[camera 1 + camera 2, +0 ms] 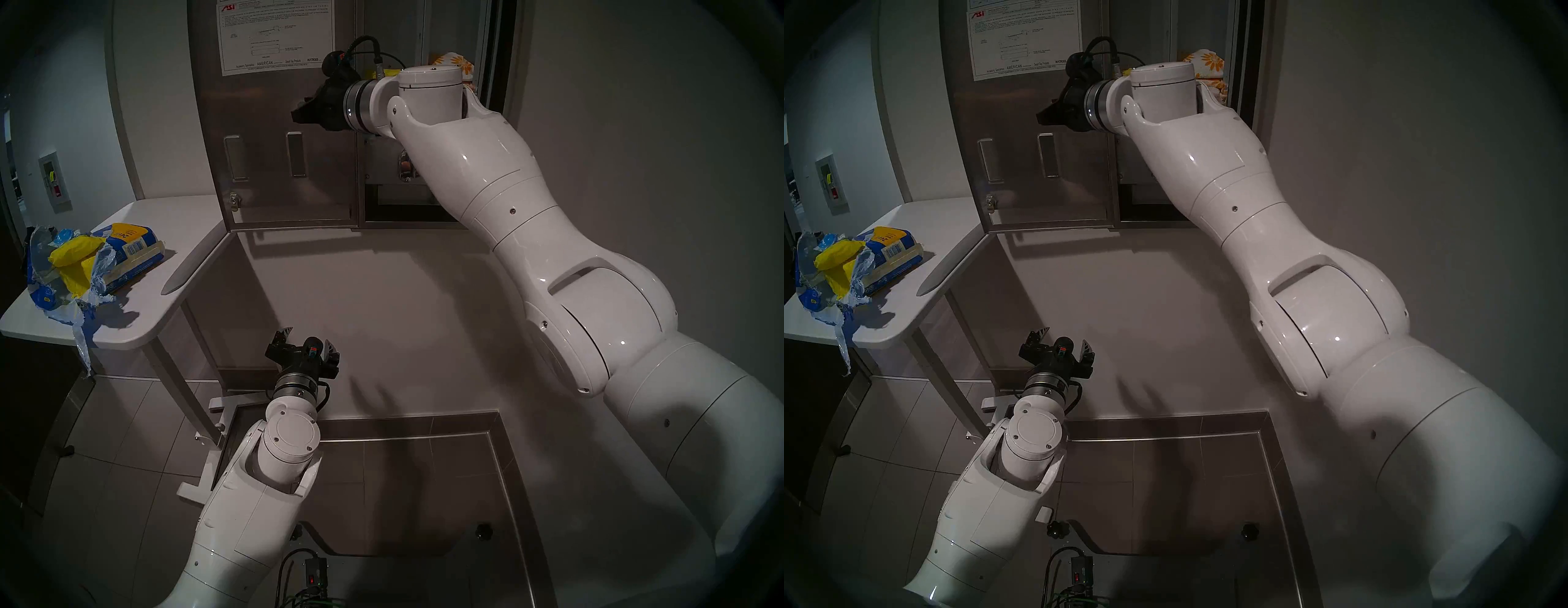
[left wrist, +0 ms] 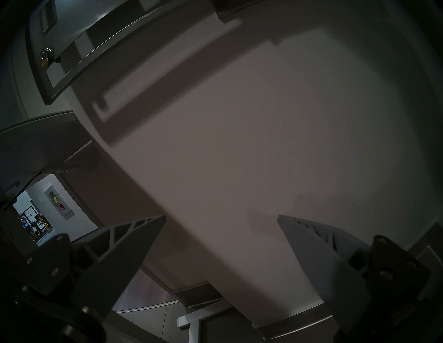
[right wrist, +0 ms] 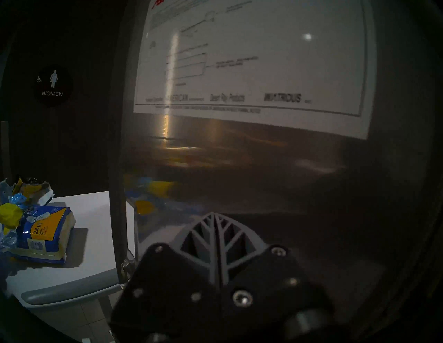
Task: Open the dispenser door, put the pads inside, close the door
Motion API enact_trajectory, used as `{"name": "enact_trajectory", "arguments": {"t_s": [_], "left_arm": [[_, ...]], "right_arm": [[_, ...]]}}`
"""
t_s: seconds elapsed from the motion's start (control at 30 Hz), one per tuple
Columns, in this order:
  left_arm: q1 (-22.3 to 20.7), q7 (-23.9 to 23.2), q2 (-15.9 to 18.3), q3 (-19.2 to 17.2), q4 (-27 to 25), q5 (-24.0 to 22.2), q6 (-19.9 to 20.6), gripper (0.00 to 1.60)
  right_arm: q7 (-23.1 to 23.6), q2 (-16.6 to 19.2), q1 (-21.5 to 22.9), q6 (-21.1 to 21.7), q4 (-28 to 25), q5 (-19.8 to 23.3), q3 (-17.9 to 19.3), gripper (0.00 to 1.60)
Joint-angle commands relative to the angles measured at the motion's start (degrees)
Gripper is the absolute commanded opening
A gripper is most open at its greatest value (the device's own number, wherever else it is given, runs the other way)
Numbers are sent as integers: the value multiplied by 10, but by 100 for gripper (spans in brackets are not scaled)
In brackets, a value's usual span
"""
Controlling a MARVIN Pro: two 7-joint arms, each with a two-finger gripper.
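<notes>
- On the far wall, the dispenser door point(image 1: 271, 127) stands swung open to the left, its inner face toward the robot.
- Its white instruction sheet point(image 3: 251, 60) carries a red "ASI" mark at the top and, along the bottom, "AMERICAN", "Desert Ray Products" and "WATROUS"; the finer print is too small to read.
- The right pincer point(image 1: 302, 114) is pressed shut and empty, level, just in front of the door's inner face below the sheet.
- The left pincer point(image 1: 303, 346) hangs low and near, spread wide and empty, facing the bare wall.
- On the white surface point(image 1: 140, 322) at far left lies a torn blue-and-yellow pack point(image 3: 45, 232) marked "24", with a yellow pad point(image 1: 74, 254) showing in the torn wrapping.
- A round dark sign point(image 3: 52, 85) reads "WOMEN".
- Inside the open dispenser, a white packet with orange flowers point(image 1: 1204, 61) shows behind the right arm.
</notes>
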Motion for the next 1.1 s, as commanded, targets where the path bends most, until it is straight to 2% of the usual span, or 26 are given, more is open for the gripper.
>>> {"name": "enact_trajectory", "arguments": {"t_s": [0.0,0.07,0.17,0.2,0.27,0.47,0.6,0.63,0.73,0.93,1.0,1.07], "left_arm": [[-14,1,0,-2,-19,1,-5,160],[-14,1,0,-1,-19,1,-5,160],[-14,1,0,-1,-18,1,-5,160],[-14,2,0,-1,-18,1,-5,160],[-14,2,0,-1,-17,1,-5,160],[-14,2,-1,-1,-16,1,-5,160],[-14,2,-1,-1,-15,1,-5,160],[-14,2,-1,-1,-15,1,-5,160],[-15,2,-1,-1,-15,1,-5,160],[-15,2,-1,-1,-14,1,-5,160],[-15,3,-1,-1,-15,1,-5,160],[-15,3,-1,-1,-15,1,-5,160]], "right_arm": [[-24,3,27,-25,4,-19,5,0],[-22,7,25,-24,-1,-19,6,0],[2,37,16,-12,-36,-23,-1,0],[18,61,10,-5,-63,-24,-1,0],[25,72,6,-1,-75,-23,4,0],[44,94,-20,23,-95,-39,54,0],[68,130,-41,44,-121,-44,78,0],[70,126,-45,48,-121,-49,93,0],[95,157,-55,60,-152,-46,109,0],[140,179,-76,84,-201,-49,154,0],[159,203,-85,94,-226,-44,155,0],[167,196,-84,97,-218,-49,166,0]]}}
